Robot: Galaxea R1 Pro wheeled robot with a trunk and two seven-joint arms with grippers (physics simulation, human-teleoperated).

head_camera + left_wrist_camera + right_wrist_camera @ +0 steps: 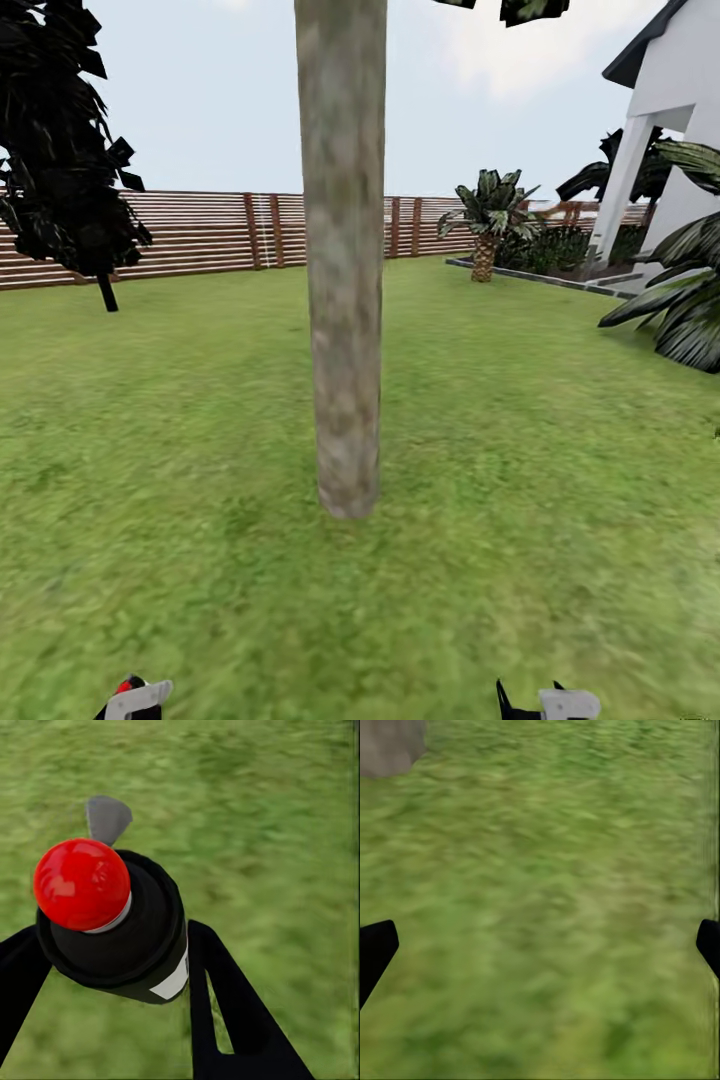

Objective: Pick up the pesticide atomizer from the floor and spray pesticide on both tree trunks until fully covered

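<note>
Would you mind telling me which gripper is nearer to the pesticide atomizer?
Left. The left gripper is shut on the pesticide atomizer, holding it between its fingers; the right gripper hangs open over bare grass, apart from it.

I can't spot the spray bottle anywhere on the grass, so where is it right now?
The pesticide atomizer is clamped between the left gripper's black fingers above the lawn; the head view shows its red tip at the bottom left.

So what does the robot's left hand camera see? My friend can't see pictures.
A small black pesticide atomizer with a shiny red tip sits clamped between the left gripper's two black fingers. Behind it is blurry green lawn.
</note>
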